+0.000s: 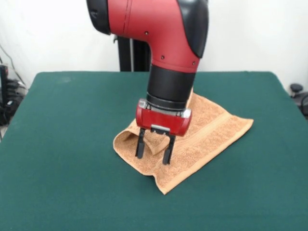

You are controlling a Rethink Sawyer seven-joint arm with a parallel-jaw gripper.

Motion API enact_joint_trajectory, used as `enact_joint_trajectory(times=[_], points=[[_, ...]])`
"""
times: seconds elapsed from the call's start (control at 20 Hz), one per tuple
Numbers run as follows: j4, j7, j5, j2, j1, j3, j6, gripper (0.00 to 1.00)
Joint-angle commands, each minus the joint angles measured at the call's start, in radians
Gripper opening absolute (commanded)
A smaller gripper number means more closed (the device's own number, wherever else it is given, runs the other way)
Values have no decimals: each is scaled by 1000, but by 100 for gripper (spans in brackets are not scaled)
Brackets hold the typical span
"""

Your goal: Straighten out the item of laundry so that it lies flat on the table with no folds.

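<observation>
White wall fills the back, and in front of it we see a big green table point(62, 144). On the table lies an orange-tan towel point(211, 132), a bit right of the middle. We see that its long way runs slanted, from the near left up to the far right, and one corner pokes out to the right while another corner points toward us at the bottom. Stripes run along the right part of the towel, following that same slant. On the left side the towel is not flat: it is folded over and puffed up into a soft hump. The red and black arm point(159, 29) comes down from the top and covers the far middle part of the towel, so we cannot see how that part lies. The gripper point(154, 150) hangs right over the folded left part. Its two black fingers point(140, 143) are spread apart, with a little flap of towel showing between them, and we cannot tell if the tips touch the cloth.
</observation>
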State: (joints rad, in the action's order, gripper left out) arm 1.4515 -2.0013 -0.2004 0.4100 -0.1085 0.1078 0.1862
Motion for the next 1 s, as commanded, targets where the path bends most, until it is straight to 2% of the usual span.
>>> enact_joint_trajectory(times=[0.05, 0.75, 1.0], points=[[105, -69, -2, -6, -6, -117, 53, 100], [105, -70, -38, -66, -30, -124, -42, 100], [141, -72, -47, -56, -32, -128, -51, 100]])
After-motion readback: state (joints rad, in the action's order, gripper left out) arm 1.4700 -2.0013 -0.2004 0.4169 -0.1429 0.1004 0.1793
